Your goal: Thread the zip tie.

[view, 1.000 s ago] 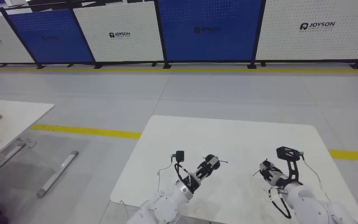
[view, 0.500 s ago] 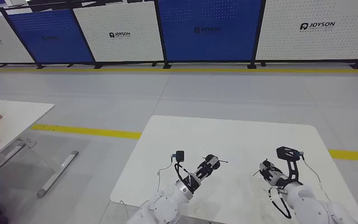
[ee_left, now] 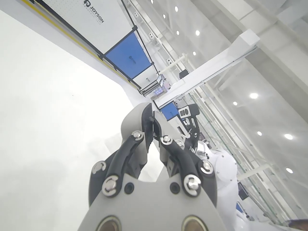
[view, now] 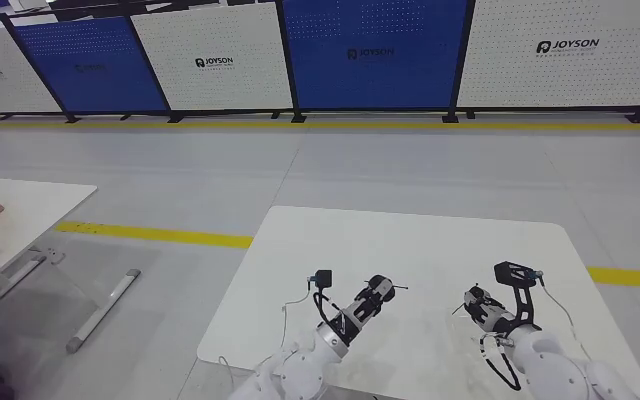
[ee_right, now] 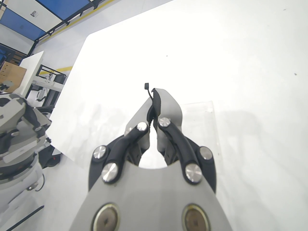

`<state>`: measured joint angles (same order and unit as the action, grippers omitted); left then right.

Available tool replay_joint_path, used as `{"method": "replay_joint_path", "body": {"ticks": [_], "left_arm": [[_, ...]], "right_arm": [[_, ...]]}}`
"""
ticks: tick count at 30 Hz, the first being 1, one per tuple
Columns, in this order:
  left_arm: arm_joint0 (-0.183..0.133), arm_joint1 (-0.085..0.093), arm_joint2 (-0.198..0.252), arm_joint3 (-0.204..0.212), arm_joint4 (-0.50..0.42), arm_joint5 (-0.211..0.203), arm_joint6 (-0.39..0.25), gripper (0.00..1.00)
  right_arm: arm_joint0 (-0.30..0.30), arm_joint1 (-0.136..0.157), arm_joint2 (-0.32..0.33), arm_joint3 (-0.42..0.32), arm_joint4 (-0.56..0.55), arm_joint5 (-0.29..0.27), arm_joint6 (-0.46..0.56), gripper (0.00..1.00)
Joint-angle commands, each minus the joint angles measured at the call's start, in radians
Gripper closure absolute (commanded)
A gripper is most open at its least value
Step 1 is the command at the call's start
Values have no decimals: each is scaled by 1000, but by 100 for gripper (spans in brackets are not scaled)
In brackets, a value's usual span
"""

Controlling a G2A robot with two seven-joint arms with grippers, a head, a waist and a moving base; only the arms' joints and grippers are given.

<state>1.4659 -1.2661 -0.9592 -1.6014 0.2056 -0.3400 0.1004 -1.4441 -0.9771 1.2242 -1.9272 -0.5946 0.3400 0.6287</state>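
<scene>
White side table: sitting at the left edge of the top view, well apart from the work table.
Work table: white and round-cornered, filling the lower middle of the top view, with both arms coming in over its near edge.
Left gripper: hanging over the table in the lower centre of the top view, pointing toward the right of the frame; its jaws are pressing tightly together.
Black sliver: poking out past the left gripper's tips toward the right of the frame, pinched there; I cannot tell whether it is part of the tie in the other gripper.
Right gripper: hovering in the lower right of the top view, well apart from the left gripper and pointing back toward it; its jaws are clamping narrowly on the zip tie.
Zip tie: black, its strap running up between the right gripper's pads and its small square head sticking out just beyond the tips, above the table.
Clear sheet: lying flat on the table beneath the right gripper.
Panel wall: blue and white boards standing along the top of the frame.
</scene>
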Motion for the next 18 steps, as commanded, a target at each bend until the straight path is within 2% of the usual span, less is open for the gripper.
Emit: {"method": "replay_joint_path", "body": {"ticks": [1,4,7,9,15,18], "left_arm": [[4,5,20,-2,80,0,51,100],[0,11,53,1,113,0,94,100],[0,11,53,1,113,0,94,100],[0,11,53,1,113,0,94,100],[0,11,53,1,113,0,94,100],[0,11,53,1,113,0,94,100]], "right_arm": [[0,0,0,0,0,0,0,100],[0,0,0,0,0,0,0,100],[0,0,0,0,0,0,0,100],[-7,-3,1,1,6,-10,-44,100],[-108,-20,41,-19,150,-148,-339,100],[-153,-26,62,-5,228,-234,-431,100]]}}
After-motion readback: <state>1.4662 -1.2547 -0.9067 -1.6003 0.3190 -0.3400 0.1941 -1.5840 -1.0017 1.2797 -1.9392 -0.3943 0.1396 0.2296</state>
